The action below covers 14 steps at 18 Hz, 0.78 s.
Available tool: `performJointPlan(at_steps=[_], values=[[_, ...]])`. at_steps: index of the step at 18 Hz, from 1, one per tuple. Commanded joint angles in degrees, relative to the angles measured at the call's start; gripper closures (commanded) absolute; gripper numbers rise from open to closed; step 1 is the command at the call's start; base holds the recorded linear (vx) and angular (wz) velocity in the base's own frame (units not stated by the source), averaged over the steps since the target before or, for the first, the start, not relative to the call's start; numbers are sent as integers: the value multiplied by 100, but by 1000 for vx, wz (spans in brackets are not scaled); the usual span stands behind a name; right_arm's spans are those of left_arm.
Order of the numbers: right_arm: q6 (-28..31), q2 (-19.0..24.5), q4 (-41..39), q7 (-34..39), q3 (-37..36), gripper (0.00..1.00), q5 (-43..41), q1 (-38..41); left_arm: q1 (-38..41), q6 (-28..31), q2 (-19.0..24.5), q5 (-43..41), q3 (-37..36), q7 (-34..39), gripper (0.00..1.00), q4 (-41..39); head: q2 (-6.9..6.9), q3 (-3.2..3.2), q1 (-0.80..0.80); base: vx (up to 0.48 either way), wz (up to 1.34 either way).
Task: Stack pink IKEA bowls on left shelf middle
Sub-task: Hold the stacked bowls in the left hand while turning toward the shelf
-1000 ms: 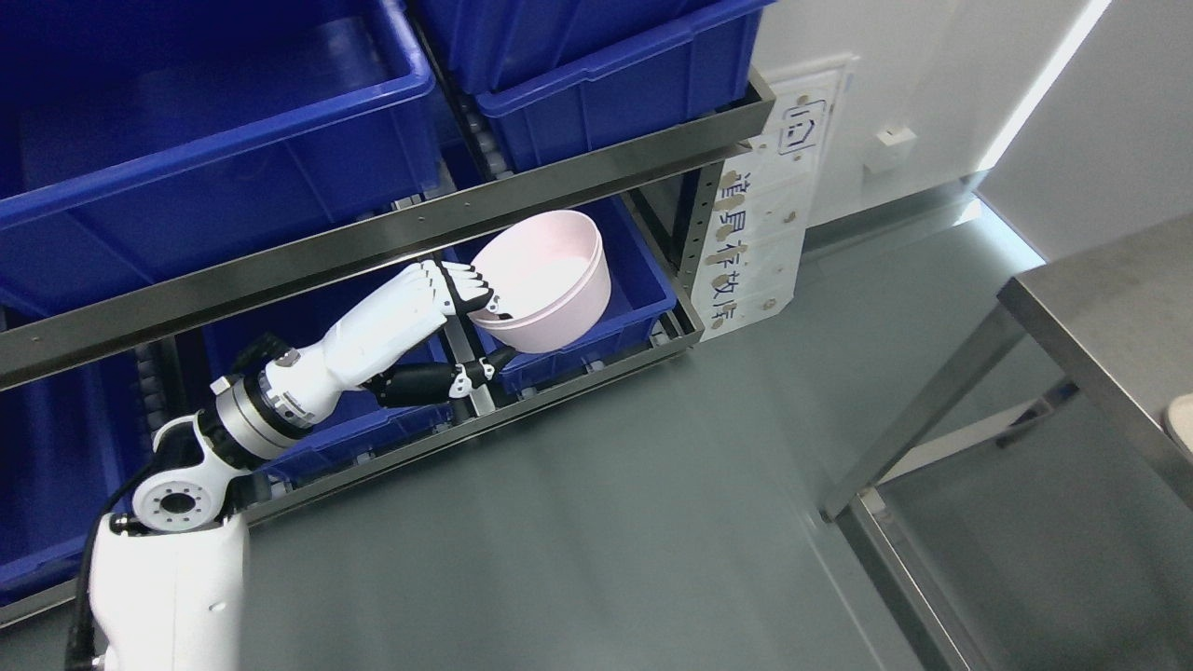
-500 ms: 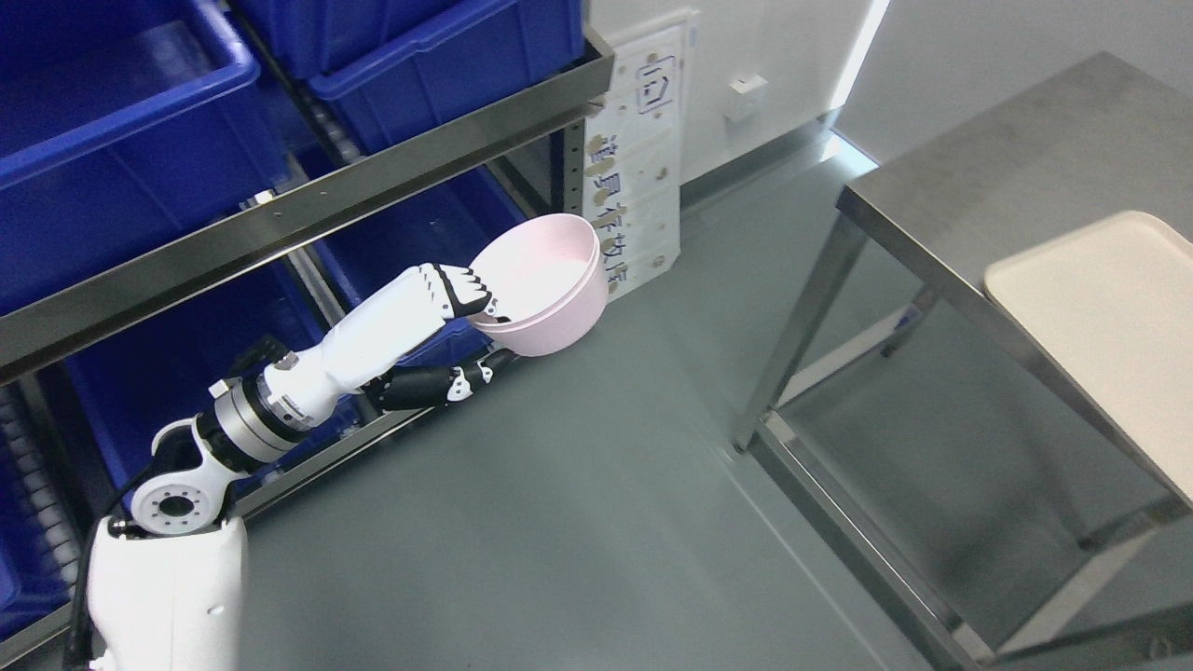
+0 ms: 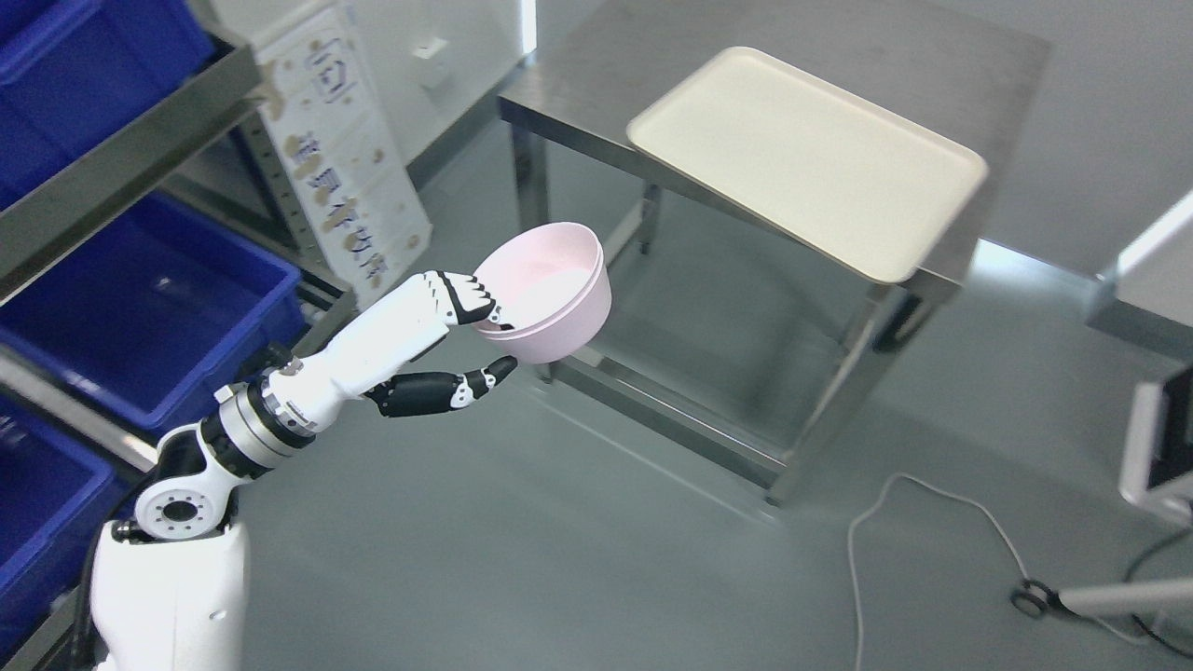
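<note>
I've got the left hand (image 3: 466, 326) out in front of me, arm coming up from the lower left, and it's holding the pink bowl (image 3: 550, 291): the fingers (image 3: 466, 296) hook over the near rim while the thumb (image 3: 485, 380) sits just below the near side. The bowl sits upright, tilted a touch toward me, held in mid-air over the grey floor (image 3: 559, 559), touching nothing but the hand. It looks like two bowls nested, going by a double line at the rim, though I can't be sure. To my left is the metal shelf (image 3: 121, 163) with a blue bin (image 3: 140, 308) on the lower level, well apart from the bowl. Beyond the bowl stands a steel table (image 3: 578, 84) carrying a cream tray (image 3: 802, 158). A white cable (image 3: 913, 522) trails across the floor at lower right.
</note>
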Motion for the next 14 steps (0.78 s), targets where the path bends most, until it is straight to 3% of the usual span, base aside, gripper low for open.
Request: performJointPlan(at_steps=[1, 6, 14], values=[[7, -100, -193, 3, -70, 0, 0, 165, 43, 2, -2, 0, -27, 5, 97, 15, 0, 0, 0, -218, -852], [-2, -100, -193, 3, -62, 0, 0, 165, 87, 2, -2, 0, -27, 5, 97, 24, 1, 0, 0, -219, -678], [-2, -100, -193, 3, -62, 0, 0, 165, 113, 2, -11, 0, -18, 5, 97, 33, 1, 0, 0, -192, -20]])
